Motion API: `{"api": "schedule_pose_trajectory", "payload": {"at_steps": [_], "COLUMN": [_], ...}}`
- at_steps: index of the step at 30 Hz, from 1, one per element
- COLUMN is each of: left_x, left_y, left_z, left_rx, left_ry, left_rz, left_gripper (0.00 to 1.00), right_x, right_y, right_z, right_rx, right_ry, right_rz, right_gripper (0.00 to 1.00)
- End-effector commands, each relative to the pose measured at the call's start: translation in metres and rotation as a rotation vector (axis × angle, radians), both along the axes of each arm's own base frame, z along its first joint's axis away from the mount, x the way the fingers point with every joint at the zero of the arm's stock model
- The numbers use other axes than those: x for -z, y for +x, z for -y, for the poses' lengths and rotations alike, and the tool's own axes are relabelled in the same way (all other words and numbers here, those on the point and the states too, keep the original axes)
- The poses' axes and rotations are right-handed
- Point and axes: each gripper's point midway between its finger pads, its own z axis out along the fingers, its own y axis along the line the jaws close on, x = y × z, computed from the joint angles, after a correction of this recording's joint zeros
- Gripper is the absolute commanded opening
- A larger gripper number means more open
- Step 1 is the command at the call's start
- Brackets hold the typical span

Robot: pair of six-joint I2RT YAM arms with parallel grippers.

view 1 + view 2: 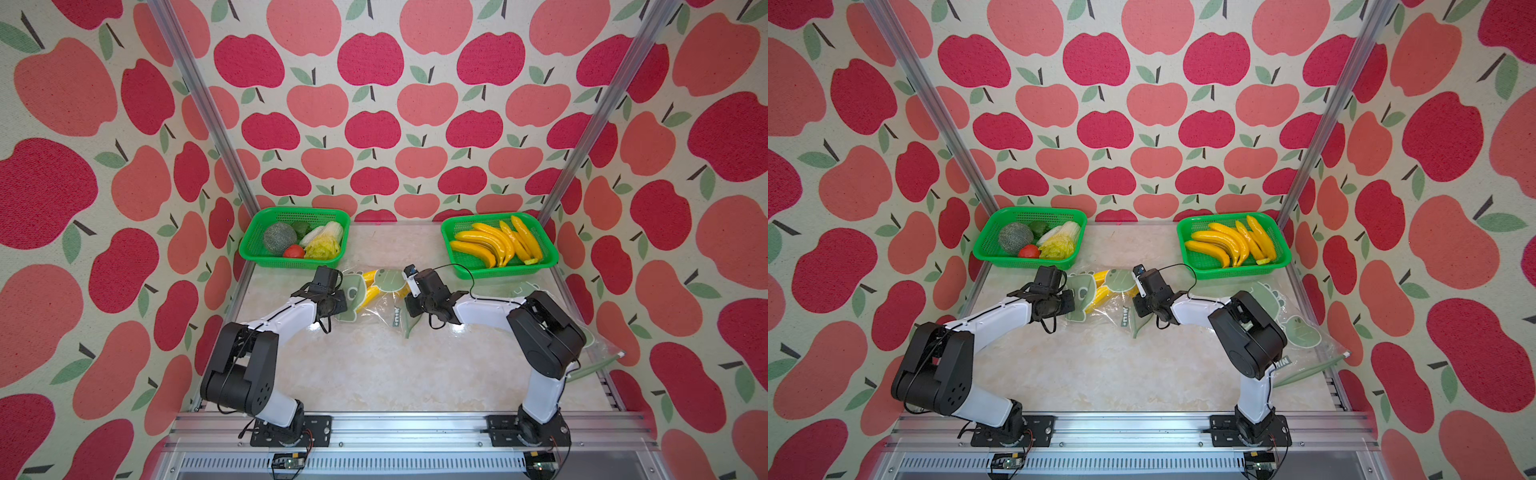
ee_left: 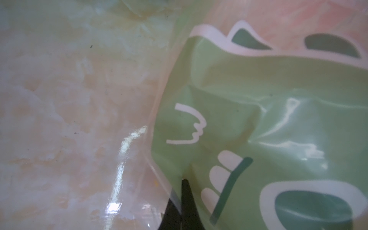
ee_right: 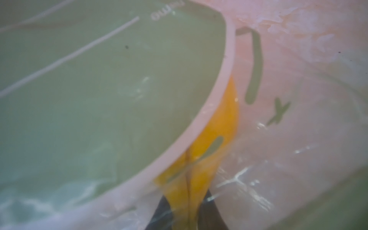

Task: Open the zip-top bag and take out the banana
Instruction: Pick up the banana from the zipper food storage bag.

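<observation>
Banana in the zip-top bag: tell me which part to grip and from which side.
Grip the banana by its narrow end, coming from the robot's right with the right hand: that end tapers toward it and sits between its fingers, while the left hand holds the bag.

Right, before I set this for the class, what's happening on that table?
Two robot arms are working on a zip-top bag with a green cartoon print. The left hand is pinched shut on one side of it. The right hand grips the end of the banana from the opposite side; whether it reaches inside the plastic or grips through it is unclear. The banana is still in the bag.
</observation>
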Motion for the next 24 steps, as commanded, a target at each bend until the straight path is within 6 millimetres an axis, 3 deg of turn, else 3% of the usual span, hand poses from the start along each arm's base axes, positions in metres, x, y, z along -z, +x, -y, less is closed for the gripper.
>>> {"api": "schedule_pose_trajectory", "payload": {"at_steps": [1,11,24], "left_x": [-0.002,-0.008,-0.014], "left_y": [0.002,-0.001,-0.004], "left_z": [-0.003,-0.016,-0.031], "left_rx": [-0.012,-0.065,-0.118], "left_ry": [0.019,0.033,0.033], "left_rz": [0.008,0.022,0.036], "left_gripper": [0.00,0.00,0.00], "right_x": [-0.018,-0.031,-0.025], "right_y": [-0.007,-0.029,-0.048], "right_z": [0.005,0.040,0.094], "right_rx": [0.026,0.139,0.330], "right_ry": [0.002,-0.035,-0.122], "right_rz": [0.026,0.007,-0.063], "right_gripper": [0.14,0.14,0.13]}}
